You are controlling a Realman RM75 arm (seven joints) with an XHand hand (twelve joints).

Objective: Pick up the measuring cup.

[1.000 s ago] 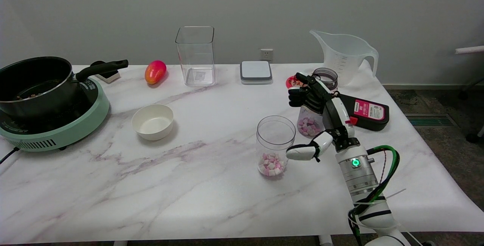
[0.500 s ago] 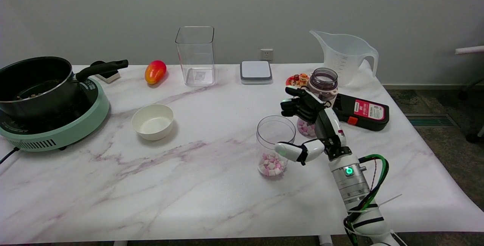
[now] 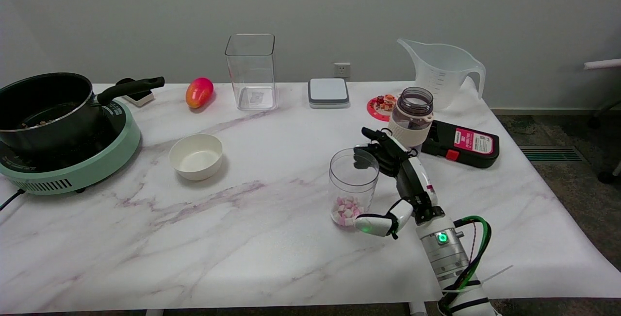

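Now the right hand [image 3: 388, 180] has moved back toward the near side and to the left, so it is beside the clear jar [image 3: 353, 187] with pink cubes, its fingers apart and holding nothing. The measuring cup [image 3: 442, 72] stands at the far right of the table [image 3: 271, 238], well apart from the hand. I judge the pick-up is not started, and the hand need not reach far for the jar.

My right hand [image 3: 395, 180] covers the lower body of the bottle with the white sleeve [image 3: 411, 122]. The induction cooker [image 3: 73, 160] is cut off by the left edge, the pot's [image 3: 43, 105] contents are too dim to name, and the measuring cup's [image 3: 444, 73] scale marks are too small to read.
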